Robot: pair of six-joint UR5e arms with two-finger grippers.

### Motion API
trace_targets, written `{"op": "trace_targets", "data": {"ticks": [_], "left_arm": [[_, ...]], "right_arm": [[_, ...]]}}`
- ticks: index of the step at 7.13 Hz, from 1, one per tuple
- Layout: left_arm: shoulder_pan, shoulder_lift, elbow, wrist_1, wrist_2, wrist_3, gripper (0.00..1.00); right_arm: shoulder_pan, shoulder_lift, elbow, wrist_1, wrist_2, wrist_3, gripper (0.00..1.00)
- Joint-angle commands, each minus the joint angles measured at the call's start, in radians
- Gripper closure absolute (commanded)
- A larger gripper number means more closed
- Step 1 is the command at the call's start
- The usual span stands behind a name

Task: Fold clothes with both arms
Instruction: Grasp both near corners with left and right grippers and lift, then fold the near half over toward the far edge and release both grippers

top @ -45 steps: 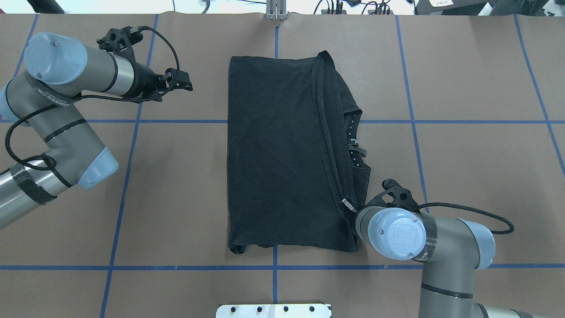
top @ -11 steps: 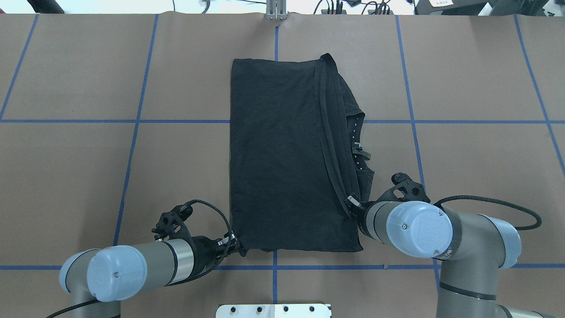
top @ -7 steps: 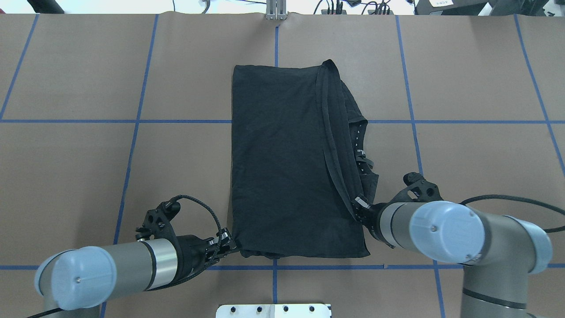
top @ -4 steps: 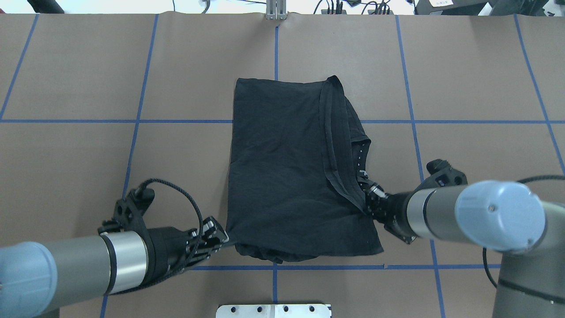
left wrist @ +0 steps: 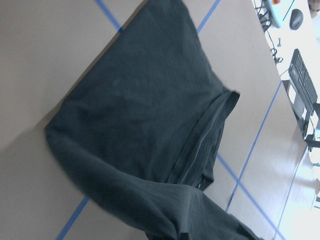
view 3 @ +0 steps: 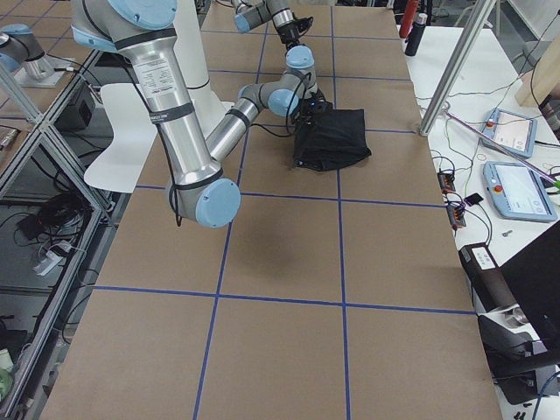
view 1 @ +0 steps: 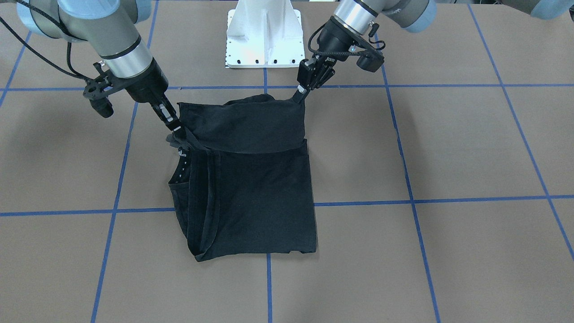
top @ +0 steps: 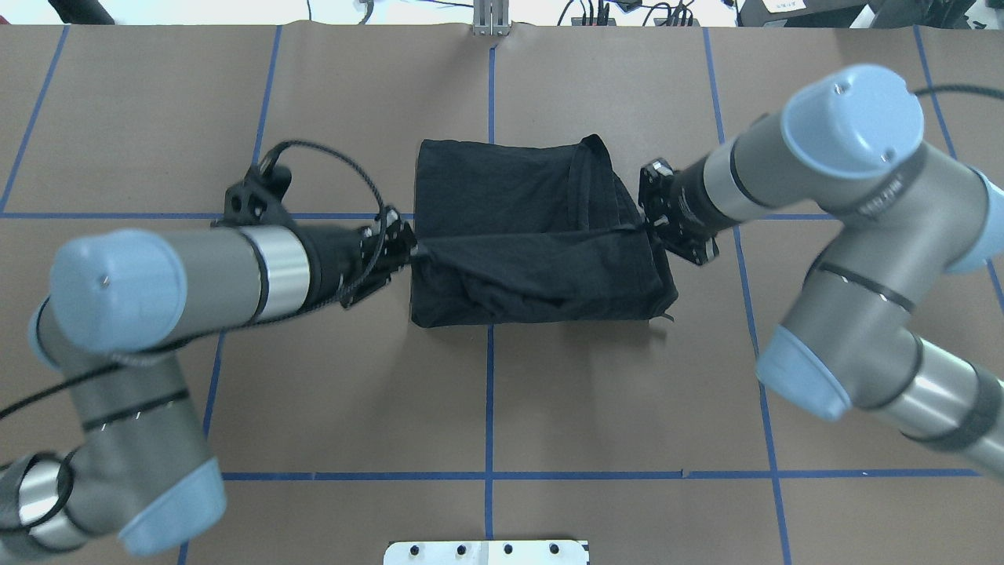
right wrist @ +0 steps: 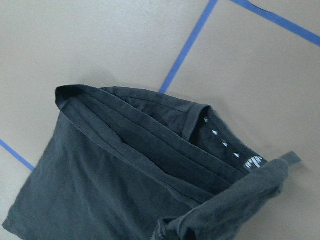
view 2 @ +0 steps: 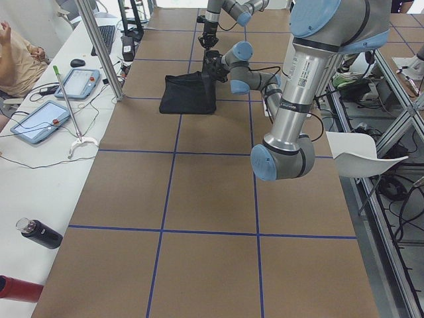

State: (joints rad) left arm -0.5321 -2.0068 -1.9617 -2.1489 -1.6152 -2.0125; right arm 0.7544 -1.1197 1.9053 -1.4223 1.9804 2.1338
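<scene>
The clothes are one black T-shirt (top: 533, 204) in the middle of the table, also seen from across the table (view 1: 260, 193). Its near edge is raised off the table and hangs as a sagging fold (top: 541, 275) over the flat far half. My left gripper (top: 412, 249) is shut on that edge's left corner. My right gripper (top: 647, 226) is shut on the right corner, by the collar. In the front-facing view the left gripper (view 1: 299, 92) and the right gripper (view 1: 179, 132) hold the edge stretched between them. The right wrist view shows the small white logo (right wrist: 254, 161) inside the collar.
The white pedestal base (view 1: 263, 31) stands at the robot's side of the table. Blue tape lines (top: 488, 392) grid the brown surface. Along the far side bench lie tablets (view 2: 40, 121), a black bottle (view 2: 40, 233) and a metal post (view 2: 99, 46); a person's arm (view 2: 16, 56) shows there.
Both grippers, shut on the shirt's near corners, have risen and travelled away from the robot. The near edge now hangs over the far half, and the visible shirt is much shorter.
</scene>
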Motion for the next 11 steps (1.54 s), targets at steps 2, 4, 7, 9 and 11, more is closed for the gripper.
{"op": "trace_targets", "data": {"ticks": [2,4,7,9,11], "left_arm": [[-0.107,-0.125,0.261,-0.072,-0.009,0.061,1.00],[-0.132,-0.182,0.430,-0.184,-0.006,0.098,1.00],[-0.213,-0.303,0.745,-0.367,0.003,0.167,0.00],[-0.261,-0.308,0.742,-0.367,0.000,0.176,0.00],[-0.261,-0.275,0.680,-0.359,-0.011,0.223,0.00]], "right_arm": [[0.071,0.190,-0.304,0.008,0.009,-0.124,1.00],[0.094,0.274,-0.517,0.114,0.008,-0.181,1.00],[0.118,0.475,-0.888,0.312,-0.047,-0.317,0.00],[0.157,0.463,-0.842,0.304,-0.019,-0.362,0.00],[0.157,0.396,-0.705,0.266,0.005,-0.365,0.00]]}}
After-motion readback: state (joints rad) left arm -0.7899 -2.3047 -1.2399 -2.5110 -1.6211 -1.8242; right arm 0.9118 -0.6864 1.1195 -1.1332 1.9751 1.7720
